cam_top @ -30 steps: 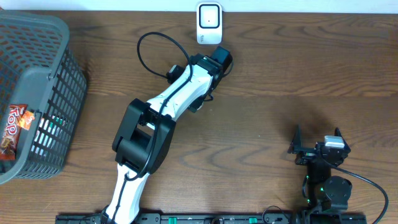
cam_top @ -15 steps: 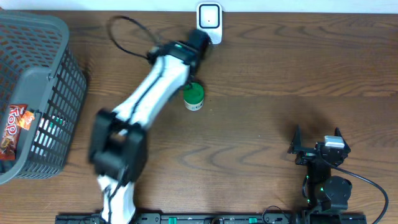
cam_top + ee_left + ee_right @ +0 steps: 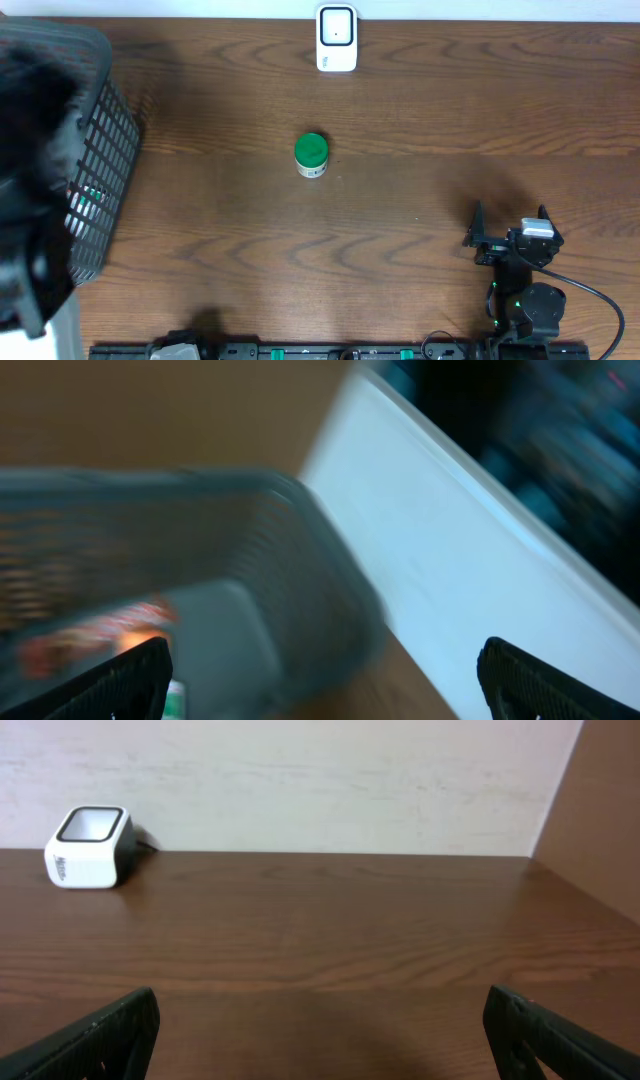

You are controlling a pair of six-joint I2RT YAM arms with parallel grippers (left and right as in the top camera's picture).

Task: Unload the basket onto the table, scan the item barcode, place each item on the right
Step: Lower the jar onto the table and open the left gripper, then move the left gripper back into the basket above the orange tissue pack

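Note:
The item, a small container with a green lid (image 3: pixel 311 155), stands alone on the table's middle. The white barcode scanner (image 3: pixel 336 38) sits at the far edge and also shows at the left of the right wrist view as the scanner (image 3: pixel 90 847). My left arm (image 3: pixel 35 200) is a dark blur at the far left, over the basket. The left gripper (image 3: pixel 325 680) is open with nothing between its fingers and looks down at the basket. Near the front right, my right gripper (image 3: pixel 510 240) is open and empty, well apart from the item.
A grey mesh basket (image 3: pixel 105 140) stands at the left edge. In the blurred left wrist view the basket (image 3: pixel 200 510) holds an orange-red wrapper (image 3: pixel 100 635). A pale wall (image 3: pixel 300 780) rises behind the table's far edge.
My left arm swung from the scanner to the far left over the basket, its gripper opening. The green-lidded item stayed on the table. The right arm has not moved.

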